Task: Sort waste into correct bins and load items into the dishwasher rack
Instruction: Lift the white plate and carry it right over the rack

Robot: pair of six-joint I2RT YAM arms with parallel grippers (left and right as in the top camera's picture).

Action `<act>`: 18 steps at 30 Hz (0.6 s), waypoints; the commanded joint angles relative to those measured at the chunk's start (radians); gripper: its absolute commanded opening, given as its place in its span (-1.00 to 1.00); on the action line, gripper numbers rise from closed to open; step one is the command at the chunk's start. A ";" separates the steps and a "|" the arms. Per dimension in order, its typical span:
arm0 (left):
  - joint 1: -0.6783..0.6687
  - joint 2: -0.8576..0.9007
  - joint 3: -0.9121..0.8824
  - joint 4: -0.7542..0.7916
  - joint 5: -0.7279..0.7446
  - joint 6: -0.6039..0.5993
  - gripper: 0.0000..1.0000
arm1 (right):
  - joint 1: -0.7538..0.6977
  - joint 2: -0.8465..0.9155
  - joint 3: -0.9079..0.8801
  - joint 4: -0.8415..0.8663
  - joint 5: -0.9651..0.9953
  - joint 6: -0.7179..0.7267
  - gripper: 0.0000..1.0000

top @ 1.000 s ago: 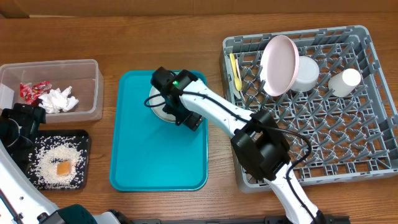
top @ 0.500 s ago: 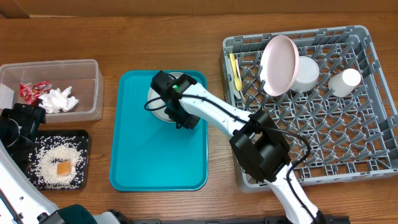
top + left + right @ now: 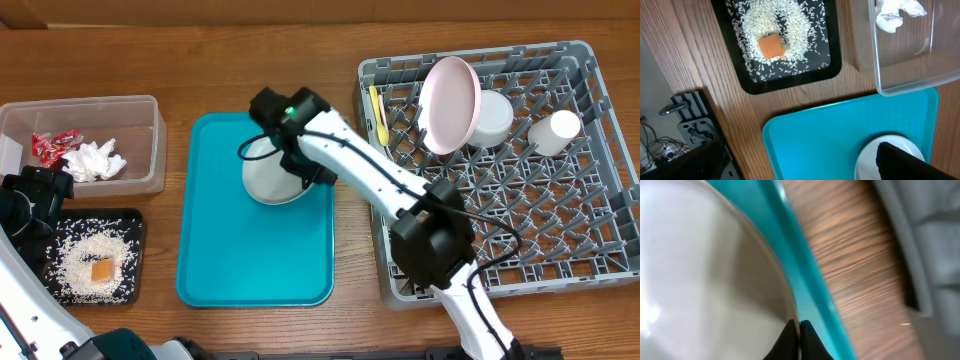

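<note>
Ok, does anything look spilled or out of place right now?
Nothing is spilled. The only thing askew is the grey-green plate, which appears tipped up off the teal tray because the right hand is pinching its rim. The rice lies inside the black tray.

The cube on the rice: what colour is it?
Orange. The cube shows best in the left wrist view.
</note>
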 commanded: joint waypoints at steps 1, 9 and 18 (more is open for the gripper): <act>0.004 0.002 -0.004 0.001 -0.011 -0.014 0.99 | -0.024 -0.158 0.079 -0.092 0.172 -0.064 -0.92; 0.004 0.002 -0.004 0.001 -0.011 -0.014 1.00 | -0.066 -0.407 0.084 -0.191 0.291 -0.224 -0.92; 0.004 0.002 -0.004 0.001 -0.011 -0.014 1.00 | -0.244 -0.756 -0.082 -0.192 0.291 -0.353 -0.92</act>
